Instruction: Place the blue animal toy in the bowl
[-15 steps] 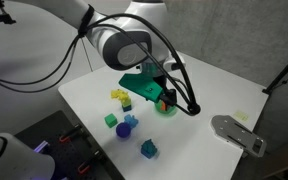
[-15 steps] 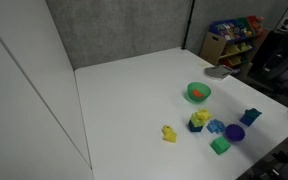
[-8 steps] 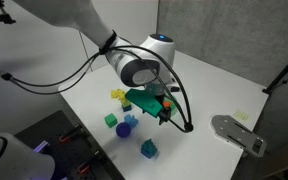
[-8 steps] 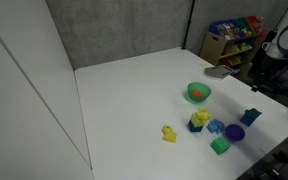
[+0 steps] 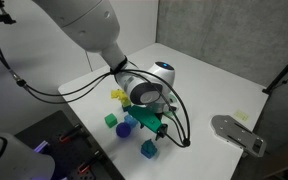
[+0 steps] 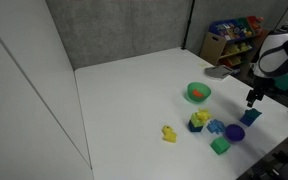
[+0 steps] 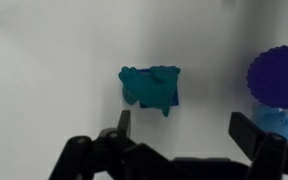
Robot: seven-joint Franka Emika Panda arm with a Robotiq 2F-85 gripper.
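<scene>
Evidently the approach was the step in hand, not yet the grasp. Nearest the wrist camera, the pincer [image 7: 182, 120] stood open, its two dark fingers [image 7: 122, 124] spread wide with nothing between them. Beyond their tips lay the blue animal toy [image 7: 151, 87], a teal figure on a blue block on the white desk [image 7: 44, 60]. It was closer to one finger than to the other, so off the middle of the gap.

Beside the toy, at the edge of the wrist view, sat a purple ridged piece [image 7: 280, 72] with a pale blue piece [image 7: 284, 118] next to it. Both were apart from the toy but near enough to be knocked.

In an exterior view the pincer [image 6: 251, 99] hung well above the toy [image 6: 251, 116], not touching it as far as could be told. Farther from the toy lay a green cube [image 6: 220, 146], a yellow-and-blue cluster of blocks [image 6: 198, 121] and a yellow toy [image 6: 169, 133]. Also on the desk stood the bowl [image 6: 198, 99], green and shallow, with something orange already in it. The toy was well apart from it.

By my judgement the next move called for centring the gap over the toy, descending until the fingers flanked it, and closing. After that it needed a lift clear of the purple piece before the carry to the bowl.
</scene>
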